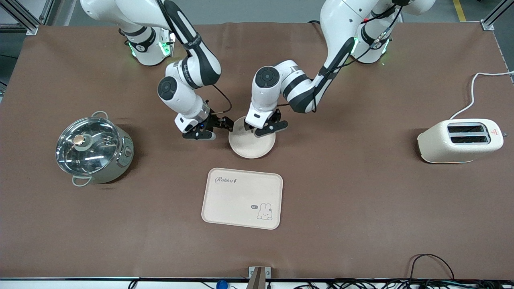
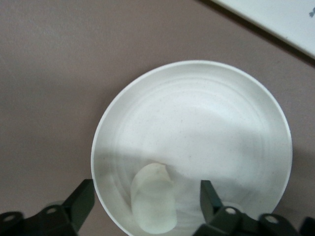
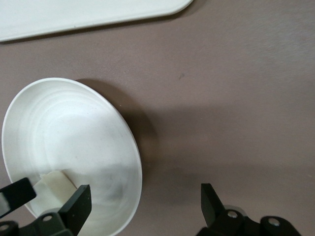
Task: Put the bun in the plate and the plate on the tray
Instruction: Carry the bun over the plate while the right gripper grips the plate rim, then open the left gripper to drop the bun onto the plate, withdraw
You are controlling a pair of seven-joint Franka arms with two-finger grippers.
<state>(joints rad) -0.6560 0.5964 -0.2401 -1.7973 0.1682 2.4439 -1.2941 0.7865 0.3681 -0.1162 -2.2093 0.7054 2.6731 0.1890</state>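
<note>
The cream-white plate [image 1: 257,149] rests on the brown table, farther from the front camera than the Rabbit tray [image 1: 242,198]. The bun [image 2: 153,204] lies in the plate near its rim. My left gripper [image 1: 258,130] hangs low over the plate's edge, open. Its fingers [image 2: 210,197] stand on either side of the bun without touching it, one inside the rim and one outside. The left hand hides the bun in the front view. My right gripper [image 1: 226,124] is open and empty beside the plate's rim [image 3: 133,162], toward the right arm's end. The bun also shows in the right wrist view [image 3: 55,187].
A steel pot with a glass lid [image 1: 93,147] stands toward the right arm's end of the table. A cream toaster [image 1: 459,140] with a white cord stands toward the left arm's end. The tray's corner shows in both wrist views [image 2: 280,14] [image 3: 74,14].
</note>
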